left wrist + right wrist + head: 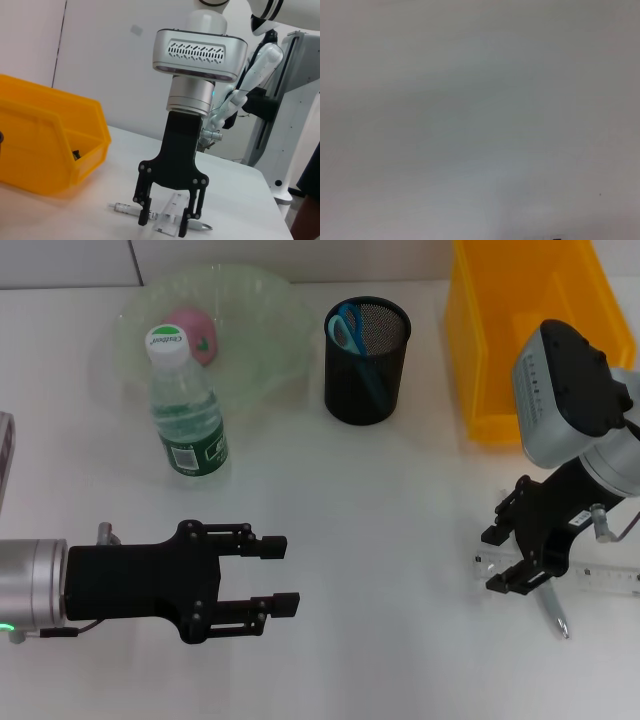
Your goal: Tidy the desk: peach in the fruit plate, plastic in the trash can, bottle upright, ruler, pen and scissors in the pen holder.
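- The right gripper points down at the right edge of the desk, its fingers spread open on either side of the clear ruler and the pen, grasping neither.
- The ruler lies flat, pointing toward the right edge, and the pen lies across it, partly under the gripper.
- The left gripper hovers near the front left corner, fingers open and holding nothing.
- The bottle stands upright toward the back left, just in front of the clear fruit plate.
- The peach sits in that plate.
- The scissors stand in the black mesh pen holder at the back middle.
- The yellow bin sits at the back right corner.
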Robot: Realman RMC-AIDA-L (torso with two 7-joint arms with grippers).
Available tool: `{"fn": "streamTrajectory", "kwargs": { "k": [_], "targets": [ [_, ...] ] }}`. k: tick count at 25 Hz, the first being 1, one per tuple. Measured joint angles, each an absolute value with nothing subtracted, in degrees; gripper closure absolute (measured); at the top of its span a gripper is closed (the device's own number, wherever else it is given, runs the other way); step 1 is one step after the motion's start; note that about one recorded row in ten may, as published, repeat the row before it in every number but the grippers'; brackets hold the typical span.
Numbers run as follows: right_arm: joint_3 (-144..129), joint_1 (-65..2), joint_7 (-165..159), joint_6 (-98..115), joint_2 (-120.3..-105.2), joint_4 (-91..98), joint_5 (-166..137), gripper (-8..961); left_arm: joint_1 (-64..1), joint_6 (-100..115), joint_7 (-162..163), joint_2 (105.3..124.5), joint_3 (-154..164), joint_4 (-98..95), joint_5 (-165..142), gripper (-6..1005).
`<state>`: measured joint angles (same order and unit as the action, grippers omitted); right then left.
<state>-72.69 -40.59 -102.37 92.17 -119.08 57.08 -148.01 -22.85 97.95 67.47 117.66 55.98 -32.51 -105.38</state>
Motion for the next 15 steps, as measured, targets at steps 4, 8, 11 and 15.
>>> {"fn": "streamTrajectory", "kwargs": {
  "k": [4, 8, 11, 15],
  "targets": [
    [-72.62, -40.64, -102.66, 91.93, -119.16, 56.98, -148.02, 400, -22.85, 98.00, 67.48, 117.77, 55.66, -32.58, -105.35, 361],
    [-72.61, -40.47, -102.69, 91.94, -119.18, 57.01, -148.07, 407, -22.86, 98.16, 67.50, 117.91, 55.37, -32.72, -105.30, 361],
    [-72.44, -40.23, -102.64, 92.15, -119.18, 57.56, -147.97, 443, -22.86, 98.16, 67.50, 117.99, 55.31, -32.73, -105.27, 361],
    [-69.20, -39.59, -102.39, 93.78, -119.19, 60.93, -147.34, 570, -22.83, 98.36, 67.50, 118.03, 55.20, -32.75, -105.14, 361]
  ]
}}
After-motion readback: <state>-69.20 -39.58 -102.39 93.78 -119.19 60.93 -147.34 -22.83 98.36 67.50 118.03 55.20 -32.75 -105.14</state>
